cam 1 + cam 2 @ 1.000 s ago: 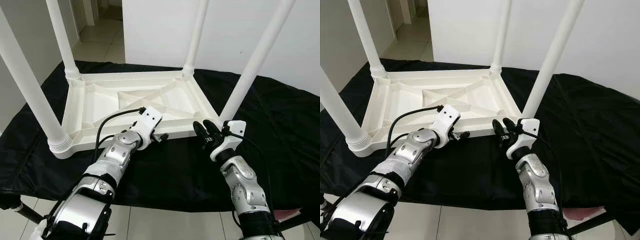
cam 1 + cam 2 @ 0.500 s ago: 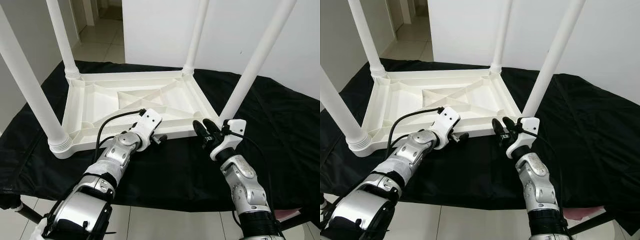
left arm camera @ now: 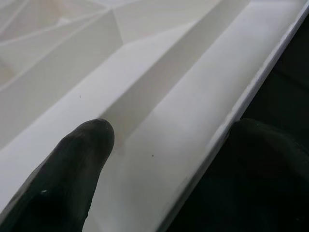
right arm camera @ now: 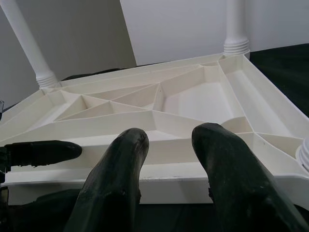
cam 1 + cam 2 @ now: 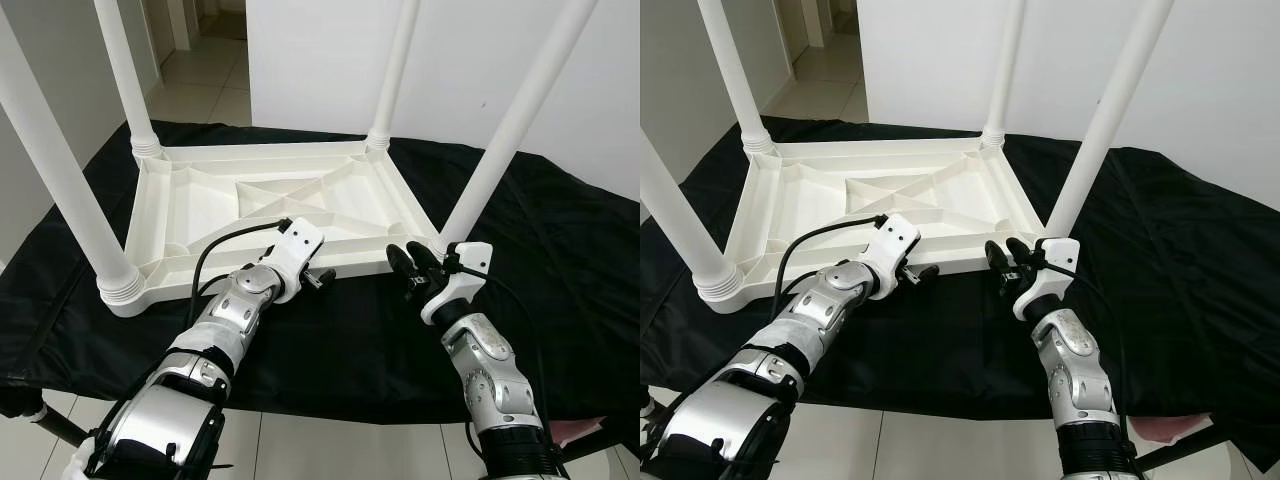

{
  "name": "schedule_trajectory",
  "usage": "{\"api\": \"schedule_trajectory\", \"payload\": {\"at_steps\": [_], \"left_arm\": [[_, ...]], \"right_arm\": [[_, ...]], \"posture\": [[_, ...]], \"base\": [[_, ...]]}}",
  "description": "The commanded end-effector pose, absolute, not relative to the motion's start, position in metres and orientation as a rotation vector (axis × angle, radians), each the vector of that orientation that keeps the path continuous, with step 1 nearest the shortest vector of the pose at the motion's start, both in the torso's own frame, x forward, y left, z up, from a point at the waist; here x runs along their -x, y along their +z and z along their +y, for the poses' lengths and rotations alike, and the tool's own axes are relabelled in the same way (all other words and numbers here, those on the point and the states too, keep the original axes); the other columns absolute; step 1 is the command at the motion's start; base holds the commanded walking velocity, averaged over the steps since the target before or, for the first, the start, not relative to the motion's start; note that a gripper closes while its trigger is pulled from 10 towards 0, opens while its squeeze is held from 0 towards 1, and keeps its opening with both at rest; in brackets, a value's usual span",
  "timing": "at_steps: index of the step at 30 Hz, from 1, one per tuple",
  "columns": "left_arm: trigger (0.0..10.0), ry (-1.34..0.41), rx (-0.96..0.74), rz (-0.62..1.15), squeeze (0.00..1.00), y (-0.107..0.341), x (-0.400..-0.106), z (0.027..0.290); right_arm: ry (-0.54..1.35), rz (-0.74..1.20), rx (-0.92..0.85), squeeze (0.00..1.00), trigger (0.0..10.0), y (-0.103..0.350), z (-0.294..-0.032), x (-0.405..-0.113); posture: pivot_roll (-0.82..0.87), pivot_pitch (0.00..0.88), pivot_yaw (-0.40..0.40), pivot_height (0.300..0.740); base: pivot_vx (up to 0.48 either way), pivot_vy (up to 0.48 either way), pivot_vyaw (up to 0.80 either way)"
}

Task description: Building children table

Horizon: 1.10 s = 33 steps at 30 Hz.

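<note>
Both arms forward — left gripper (image 5: 322, 277) and right gripper (image 5: 407, 259), jaws parted

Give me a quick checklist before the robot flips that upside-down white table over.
1. All four legs seated in the table corners: ok, all upright.
2. Left tool at the near rim: ok; the wrist view shows one finger inside the rim, the other outside.
3. Left grip closed firmly: cannot tell.
4. Right tool on the rim: not ok, its fingers are open and short of the edge.
5. Black cloth flat under the table: ok, only slight wrinkles.
</note>
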<state>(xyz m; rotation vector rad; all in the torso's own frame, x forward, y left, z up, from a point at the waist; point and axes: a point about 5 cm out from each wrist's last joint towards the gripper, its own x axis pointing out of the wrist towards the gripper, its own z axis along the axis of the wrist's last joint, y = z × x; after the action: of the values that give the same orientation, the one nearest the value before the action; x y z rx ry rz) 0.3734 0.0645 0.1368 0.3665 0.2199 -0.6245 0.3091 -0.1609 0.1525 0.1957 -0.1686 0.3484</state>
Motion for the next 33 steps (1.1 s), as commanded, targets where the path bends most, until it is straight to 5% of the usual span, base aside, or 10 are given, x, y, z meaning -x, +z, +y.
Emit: {"api": "schedule_trajectory", "payload": {"at_steps": [1,13,15,33], "left_arm": [[10.0,-0.583,-0.399,0.32,0.0,0.118,-0.37,0.074],[10.0,-0.612,-0.366,0.306,0.0,0.123,-0.371,0.072],[0.2,-0.606,-0.364,0.301,0.0,0.124,-0.372,0.073],[0.0,-0.689,-0.355,0.242,0.0,0.126,-0.359,0.045]], "right_arm": [[0.344,-0.158,-0.185,0.0,10.0,0.153,-0.162,-0.309],[0.34,-0.158,-0.18,0.0,10.0,0.152,-0.162,-0.311],[0.339,-0.158,-0.178,0.0,10.0,0.152,-0.161,-0.311],[0.337,-0.158,-0.183,0.0,10.0,0.151,-0.157,-0.313]], "posture": [[0.03,0.044,-0.035,0.74],[0.03,0.038,-0.033,0.74],[0.03,0.037,-0.032,0.74],[0.04,0.03,-0.026,0.74]], "base": [[0.0,0.0,0.0],[0.0,0.0,0.0],[0.0,0.0,0.0],[0.0,0.0,0.0]]}}
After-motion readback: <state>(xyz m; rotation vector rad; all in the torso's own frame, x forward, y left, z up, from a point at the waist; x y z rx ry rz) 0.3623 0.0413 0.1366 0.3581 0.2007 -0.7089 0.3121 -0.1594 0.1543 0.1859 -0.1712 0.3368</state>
